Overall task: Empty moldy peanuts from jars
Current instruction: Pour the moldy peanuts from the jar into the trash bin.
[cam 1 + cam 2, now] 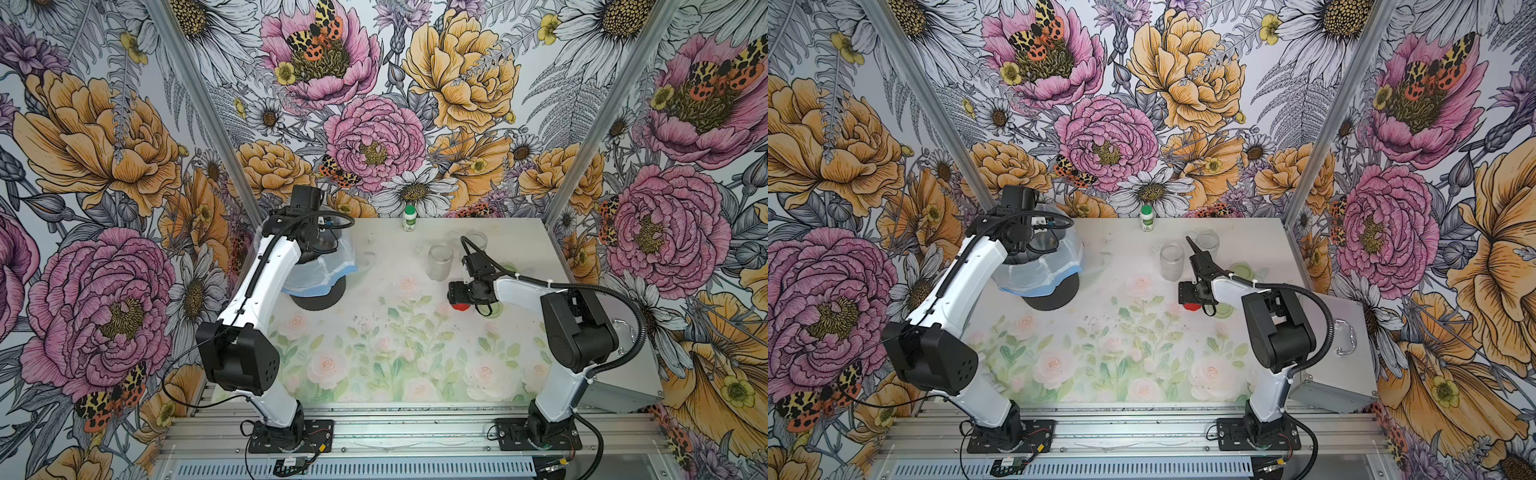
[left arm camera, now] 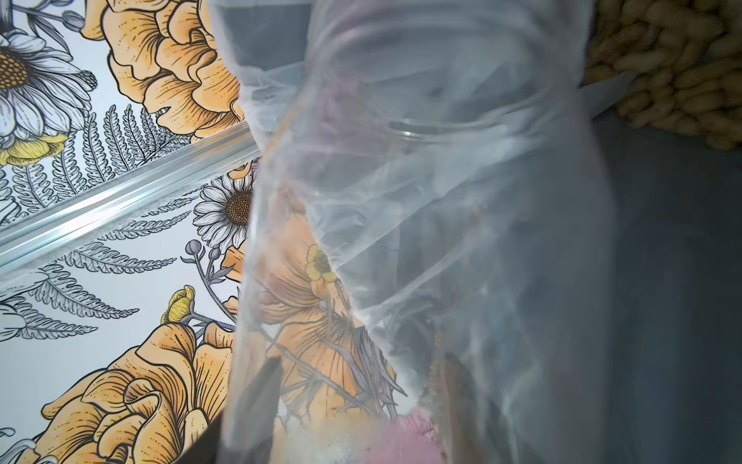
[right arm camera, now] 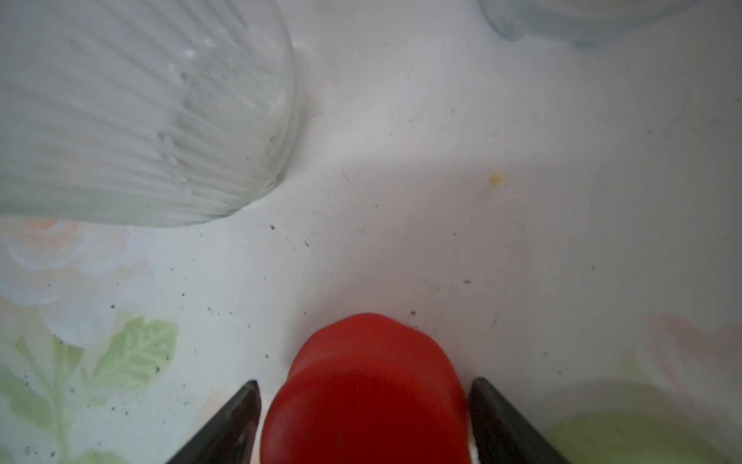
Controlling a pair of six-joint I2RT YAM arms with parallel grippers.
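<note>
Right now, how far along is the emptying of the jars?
Done: the nearer jar and the farther jar stand lidless and empty on the table; moldy peanuts lie in the lined bin. In hand: the left gripper holds the third jar over that bin, apparently emptied, and the right gripper holds the red lid. Left: only setting that jar down, it seems.

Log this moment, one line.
left gripper: shut on clear jar over bag-lined bin | peanuts: in bin | right gripper: shut on red lid | ribbed jar: upright, empty
</note>
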